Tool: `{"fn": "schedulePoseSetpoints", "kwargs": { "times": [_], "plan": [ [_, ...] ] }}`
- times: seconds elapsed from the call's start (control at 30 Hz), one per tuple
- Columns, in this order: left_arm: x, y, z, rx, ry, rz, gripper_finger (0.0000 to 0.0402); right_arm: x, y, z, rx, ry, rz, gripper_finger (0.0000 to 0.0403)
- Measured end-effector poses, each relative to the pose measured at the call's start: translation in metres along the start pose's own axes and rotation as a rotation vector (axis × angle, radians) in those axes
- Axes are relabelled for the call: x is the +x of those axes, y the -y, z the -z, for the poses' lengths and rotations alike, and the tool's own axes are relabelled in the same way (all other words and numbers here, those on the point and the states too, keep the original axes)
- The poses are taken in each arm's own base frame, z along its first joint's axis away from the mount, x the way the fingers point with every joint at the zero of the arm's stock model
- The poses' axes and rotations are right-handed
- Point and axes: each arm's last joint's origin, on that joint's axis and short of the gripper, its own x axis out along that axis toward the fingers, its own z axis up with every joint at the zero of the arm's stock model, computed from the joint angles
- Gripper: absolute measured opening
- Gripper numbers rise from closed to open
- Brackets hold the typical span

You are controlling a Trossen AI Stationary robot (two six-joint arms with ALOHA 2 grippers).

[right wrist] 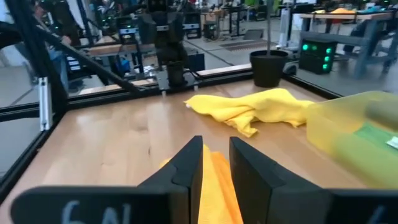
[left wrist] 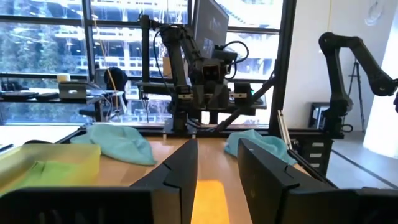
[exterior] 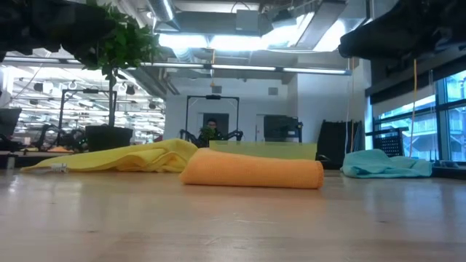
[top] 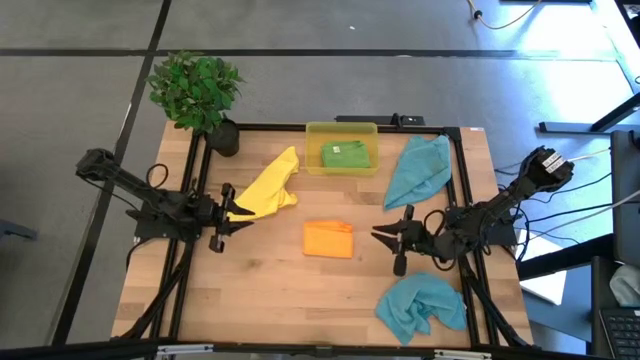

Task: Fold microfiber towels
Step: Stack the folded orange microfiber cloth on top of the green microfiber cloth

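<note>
Right wrist bears blurred marks, perhaps "6A".

The left arm reaches in low from its side, its left claw pointing toward the right claw, fingers parted by a narrow gap and holding nothing. The right arm is bent at the elbow and stretches in from the opposite side. Its fingers also stand slightly apart and empty, facing the left claw.
</note>
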Motion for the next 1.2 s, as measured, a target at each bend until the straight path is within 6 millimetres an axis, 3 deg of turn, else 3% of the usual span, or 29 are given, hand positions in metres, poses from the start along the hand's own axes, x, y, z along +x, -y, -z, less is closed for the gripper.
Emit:
{"fn": "schedulePoseSetpoints", "kwargs": {
  "times": [1.2],
  "plan": [
    [0.0,0.0,0.0001,0.001,-0.001,0.001,0.0106,0.0014,0.0005,-0.0001,-0.007,-0.005,-0.01,0.0081]
  ]
}}
